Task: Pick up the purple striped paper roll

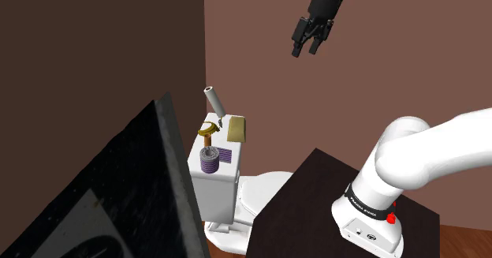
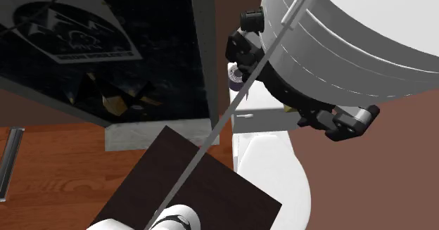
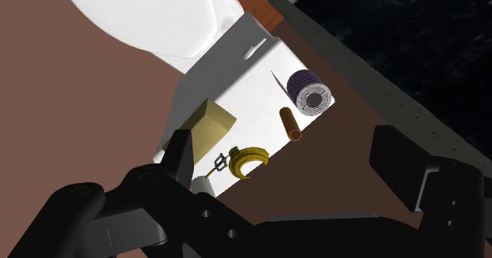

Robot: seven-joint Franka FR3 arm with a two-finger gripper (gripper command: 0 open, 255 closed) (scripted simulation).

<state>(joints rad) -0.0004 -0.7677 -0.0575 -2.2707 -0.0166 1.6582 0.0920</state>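
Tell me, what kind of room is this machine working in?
Most likely a bathroom. There is a white toilet, and a purple striped paper roll sits on its tank lid. What looks like a dark speckled counter stands right beside the toilet.

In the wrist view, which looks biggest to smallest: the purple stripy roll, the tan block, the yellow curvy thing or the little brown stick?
The tan block and purple striped paper roll: about alike, too close to rank.
Then the yellow curved thing.
Smallest: the short brown cylinder.
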